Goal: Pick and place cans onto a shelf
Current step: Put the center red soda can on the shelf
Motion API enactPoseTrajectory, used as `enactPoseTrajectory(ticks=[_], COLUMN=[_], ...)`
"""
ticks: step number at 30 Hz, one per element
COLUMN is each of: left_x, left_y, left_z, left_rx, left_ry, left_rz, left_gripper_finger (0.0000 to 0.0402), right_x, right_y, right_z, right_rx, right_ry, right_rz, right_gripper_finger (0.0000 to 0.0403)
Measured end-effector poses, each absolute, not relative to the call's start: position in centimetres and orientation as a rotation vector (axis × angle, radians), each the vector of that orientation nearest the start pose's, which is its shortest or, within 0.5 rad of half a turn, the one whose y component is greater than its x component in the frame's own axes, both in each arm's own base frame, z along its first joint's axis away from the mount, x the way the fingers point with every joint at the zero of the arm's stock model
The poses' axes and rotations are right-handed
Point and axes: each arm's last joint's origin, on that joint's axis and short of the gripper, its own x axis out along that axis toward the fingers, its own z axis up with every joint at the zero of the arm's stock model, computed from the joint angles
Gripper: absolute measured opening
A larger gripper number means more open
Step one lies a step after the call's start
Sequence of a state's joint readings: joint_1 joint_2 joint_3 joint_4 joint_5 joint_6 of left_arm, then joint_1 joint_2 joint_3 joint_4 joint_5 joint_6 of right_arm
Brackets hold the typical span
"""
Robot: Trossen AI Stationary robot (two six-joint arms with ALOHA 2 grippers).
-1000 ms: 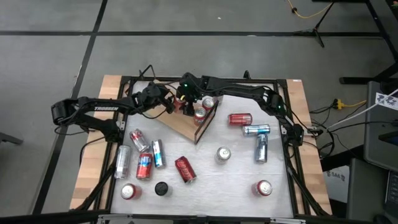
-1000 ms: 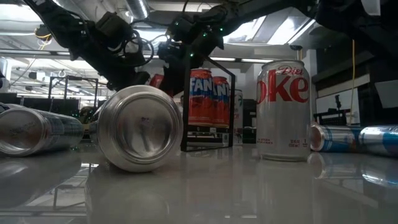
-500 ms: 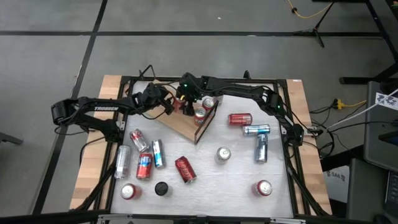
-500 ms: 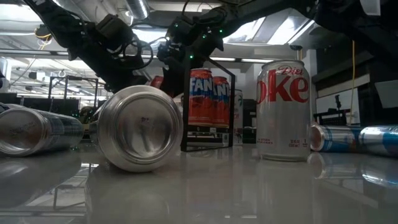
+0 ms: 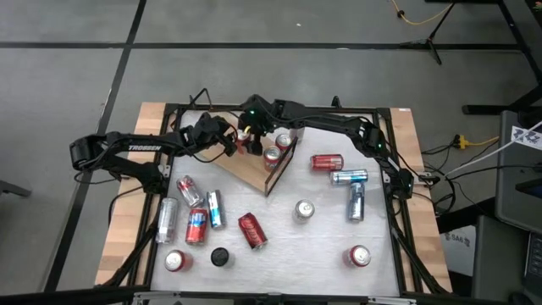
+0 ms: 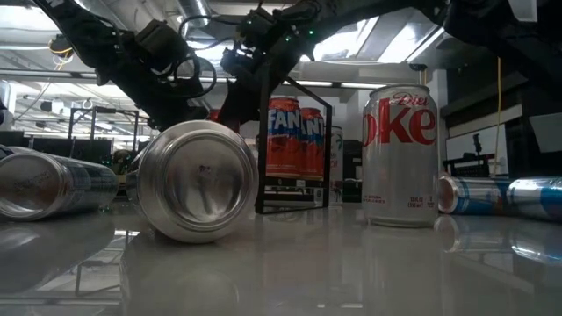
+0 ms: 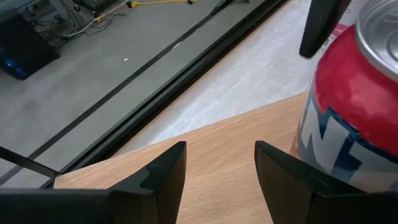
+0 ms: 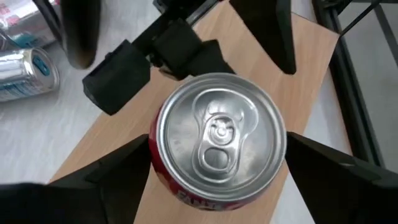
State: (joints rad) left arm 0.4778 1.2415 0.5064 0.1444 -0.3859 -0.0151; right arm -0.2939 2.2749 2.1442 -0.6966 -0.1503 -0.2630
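Cans [image 5: 253, 230]: three upright on the shelf [image 5: 250, 169], thirteen on the white tabletop [image 5: 322, 246]; grey floor around. Right end effector [image 8: 214, 180] wide above one; left end effector [image 7: 214, 168] half open, empty.

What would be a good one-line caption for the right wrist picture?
Right gripper open above an upright red Fanta can standing on the wooden shelf.

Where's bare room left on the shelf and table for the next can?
On the shelf, the bare wood toward its pointed near corner; the frame end is crowded with standing red cans and both grippers, the right gripper open around one. On the table, the stretch between the fallen red can and the upright can is free. The left cluster is crowded.
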Motion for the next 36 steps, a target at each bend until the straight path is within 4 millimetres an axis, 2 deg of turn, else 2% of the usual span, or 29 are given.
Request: enactPoseTrajectory(ticks=[7, 13, 23, 36], left_x=[20.4, 20.4, 20.4, 20.7], left_y=[11.8, 11.8, 11.8, 11.1], left_z=[18.1, 18.2, 18.2, 18.4], left_rx=[-0.039, -0.039, -0.016, -0.023], left_ry=[0.601, 0.593, 0.603, 0.591], left_rz=[0.847, 0.848, 0.84, 0.773], left_gripper_finger=[0.0182, 0.0182, 0.0182, 0.0182], right_x=[48.1, 47.4, 46.8, 46.7], right_y=[-14.3, -14.1, -14.4, -16.0], right_z=[29.3, 30.8, 29.3, 29.8], right_rx=[-0.095, -0.111, -0.178, -0.18], right_ry=[0.821, 0.862, 0.988, 0.927], right_rz=[-0.07, -0.053, -0.092, -0.138], right_gripper_finger=[0.0351, 0.0351, 0.0351, 0.0351])
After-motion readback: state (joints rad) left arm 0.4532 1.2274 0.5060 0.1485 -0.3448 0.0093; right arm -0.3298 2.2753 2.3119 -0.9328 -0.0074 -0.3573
